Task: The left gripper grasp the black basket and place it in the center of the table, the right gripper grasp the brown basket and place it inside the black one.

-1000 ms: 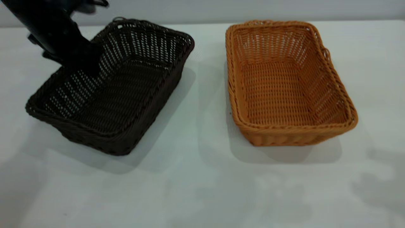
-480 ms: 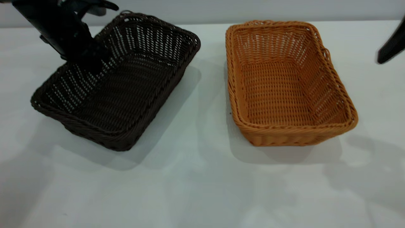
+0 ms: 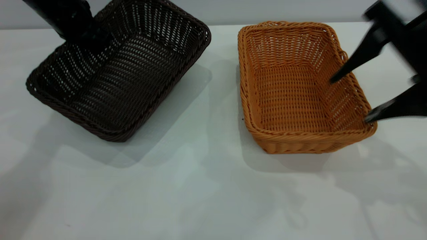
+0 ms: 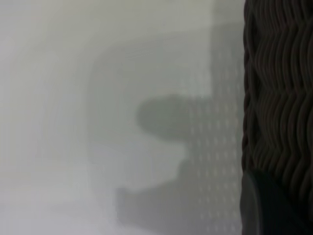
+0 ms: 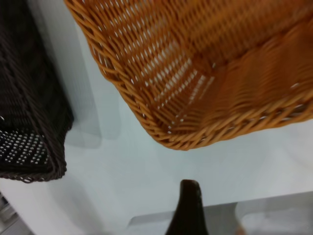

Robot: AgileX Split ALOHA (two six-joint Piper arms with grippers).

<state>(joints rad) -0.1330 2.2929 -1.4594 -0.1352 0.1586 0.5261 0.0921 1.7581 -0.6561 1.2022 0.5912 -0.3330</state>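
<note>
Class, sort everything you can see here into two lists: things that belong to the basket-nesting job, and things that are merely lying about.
Belonging to the job:
- black basket, tilted, lifted by the left gripper
- brown basket, resting on the table
- right gripper, open, at the brown basket's right side

Merely lying about:
- nothing visible

2 baskets: 1 black basket point(image 3: 120, 70), 1 brown basket point(image 3: 300, 96).

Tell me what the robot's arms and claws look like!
Both are plain black with no markings I can see. The right gripper has two long, thin fingers that taper to narrow tips, joined to a chunkier black body. The left gripper shows only as a thick, dark, blocky arm end, with one finger visible at the basket's wall. No cables show clearly.
</note>
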